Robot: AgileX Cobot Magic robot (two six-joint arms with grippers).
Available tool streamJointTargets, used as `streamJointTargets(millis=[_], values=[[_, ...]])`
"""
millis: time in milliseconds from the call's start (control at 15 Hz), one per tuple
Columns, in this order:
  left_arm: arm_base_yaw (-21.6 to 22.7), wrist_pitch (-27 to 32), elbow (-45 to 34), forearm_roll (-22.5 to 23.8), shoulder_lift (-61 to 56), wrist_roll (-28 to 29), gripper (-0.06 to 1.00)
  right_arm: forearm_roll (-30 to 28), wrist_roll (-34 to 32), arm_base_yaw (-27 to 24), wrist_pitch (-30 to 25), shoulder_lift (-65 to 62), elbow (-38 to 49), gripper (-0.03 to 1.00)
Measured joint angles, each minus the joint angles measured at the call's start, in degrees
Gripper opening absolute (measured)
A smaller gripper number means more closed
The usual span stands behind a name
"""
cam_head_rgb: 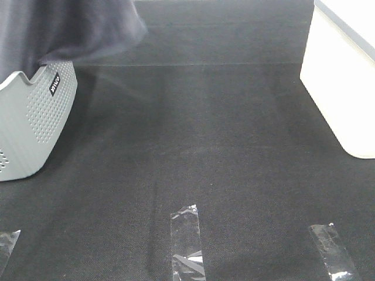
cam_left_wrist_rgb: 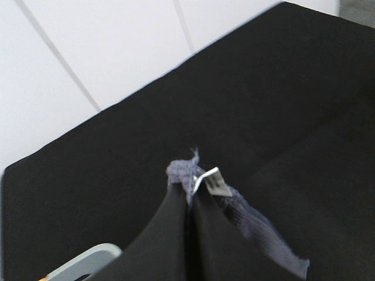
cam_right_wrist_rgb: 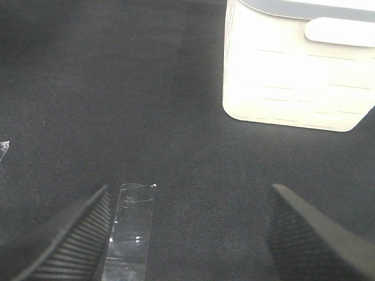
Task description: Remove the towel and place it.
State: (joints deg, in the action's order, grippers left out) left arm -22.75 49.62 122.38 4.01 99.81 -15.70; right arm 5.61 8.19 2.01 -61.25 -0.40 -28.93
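With left end effector (cam_left_wrist_rgb: 188, 196) pinches towel (cam_left_wrist_rgb: 258, 231) corner (near its label (cam_left_wrist_rgb: 214, 180)), lets it hang down over basket (cam_head_rgb: 35, 117); holds right end effector (cam_right_wrist_rgb: 188, 199) open, well apart.

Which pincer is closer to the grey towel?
Left. The left pincer is shut right on the towel, pinching its corner. The right pincer is open over the black table, facing the white bin, with no towel by it.

High camera looks down at the table (cam_head_rgb: 234, 175); both wrist cameras sit nearer, the right sharing its two-o'clock bin (cam_head_rgb: 345, 88).
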Motion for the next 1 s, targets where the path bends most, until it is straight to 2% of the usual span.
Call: streamJointTargets(millis=[200, 333, 533, 667, 800, 867, 1000], values=[[-7.4, 2.7, 0.0, 0.0, -0.1, -2.9, 0.0, 0.8, 0.0, 0.0, 0.0, 0.0, 0.0, 0.7], [-10.7, 3.7, 0.0, -1.1, -0.1, -3.0, 0.0, 2.5, 0.0, 0.0, 0.1, 1.4, 0.0, 0.7], [-12.8, 6.7, 0.0, -8.1, -0.1, -3.0, 0.0, 7.5, 2.1, 0.0, 0.1, 9.6, 0.0, 0.7], [-13.0, 8.2, -0.5, -13.0, -0.1, -3.0, 0.0, 13.6, 7.0, 0.0, 0.1, 17.6, 0.0, 0.7], [-13.0, 9.9, -2.0, -14.1, 0.1, -3.0, 0.0, 21.3, 14.3, 0.0, 0.6, 25.2, -0.5, 0.7], [-13.0, 11.2, -3.4, -14.5, 0.4, -3.0, 0.0, 30.1, 22.9, 0.0, 3.4, 30.7, -0.5, 0.7], [-13.0, 12.3, -6.0, -16.1, 1.0, -3.0, 0.0, 43.1, 36.2, 0.0, 7.0, 36.7, -0.5, 0.7]])
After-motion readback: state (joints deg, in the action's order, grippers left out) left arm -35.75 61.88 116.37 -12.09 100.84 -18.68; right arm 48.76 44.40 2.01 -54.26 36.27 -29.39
